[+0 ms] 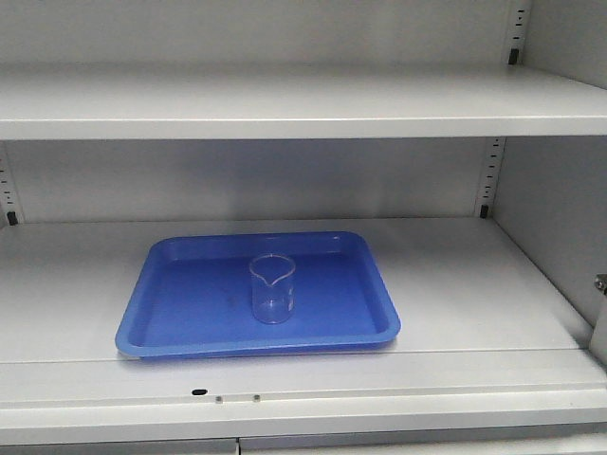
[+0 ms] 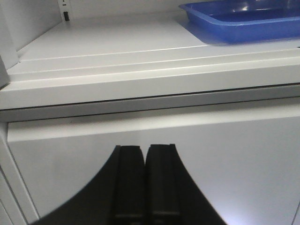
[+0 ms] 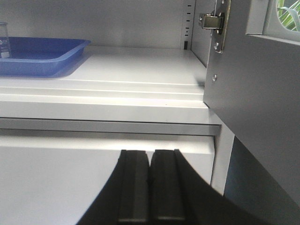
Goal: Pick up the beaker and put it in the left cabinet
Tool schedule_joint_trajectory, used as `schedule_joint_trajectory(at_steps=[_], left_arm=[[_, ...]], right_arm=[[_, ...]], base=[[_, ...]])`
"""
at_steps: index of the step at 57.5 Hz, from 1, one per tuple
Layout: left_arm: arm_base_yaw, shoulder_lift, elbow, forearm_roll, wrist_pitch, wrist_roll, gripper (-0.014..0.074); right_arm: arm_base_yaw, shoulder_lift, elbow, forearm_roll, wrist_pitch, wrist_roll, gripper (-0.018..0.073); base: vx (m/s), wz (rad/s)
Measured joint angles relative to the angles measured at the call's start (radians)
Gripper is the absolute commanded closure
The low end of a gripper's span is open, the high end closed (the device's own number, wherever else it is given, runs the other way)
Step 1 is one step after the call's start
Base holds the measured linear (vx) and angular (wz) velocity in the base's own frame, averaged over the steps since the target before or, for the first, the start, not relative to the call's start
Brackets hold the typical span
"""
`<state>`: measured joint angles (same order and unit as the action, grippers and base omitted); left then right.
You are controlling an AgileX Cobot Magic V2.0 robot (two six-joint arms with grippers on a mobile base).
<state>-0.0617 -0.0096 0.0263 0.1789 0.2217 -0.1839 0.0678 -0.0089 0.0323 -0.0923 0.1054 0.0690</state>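
You are facing the left cabinet (image 1: 285,100), a light grey metal unit with wide flat shelves and perforated strips on its back wall; the front view takes in two shelves, the upper one bare as far as it shows. On the lower shelf surface (image 1: 474,284) sits a blue tray (image 1: 190,327), roughly centred and near the front edge. The beaker (image 1: 272,289) stands upright inside the tray, on its floor a little right of middle, spout toward the front, with no coloured contents. Judged against the task, the beaker is already in the cabinet, though resting in the tray, not on the bare shelf, and neither arm is touching it; you cannot tell from these views alone whether this is the finished placement or a start condition. The left gripper (image 2: 145,185) hangs below the shelf's front lip, in front of a plain grey panel, jaws clenched together on nothing, with the tray corner (image 2: 243,21) up and to its right. The right gripper (image 3: 150,185) sits likewise below the shelf edge, jaws pressed together and empty, beside the cabinet door hinge (image 3: 213,21); the tray (image 3: 42,56) and a sliver of the beaker (image 3: 3,40) show far left. If placement counts as done, nothing is left but to stay clear.
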Motion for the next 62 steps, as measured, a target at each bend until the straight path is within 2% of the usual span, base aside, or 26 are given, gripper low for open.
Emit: schedule_joint_trajectory(at_steps=[62], left_arm=[[0.000,0.000,0.000,0.000,0.000,0.000,0.0593]], right_arm=[[0.000,0.000,0.000,0.000,0.000,0.000,0.0564]], base=[[0.00,0.00]])
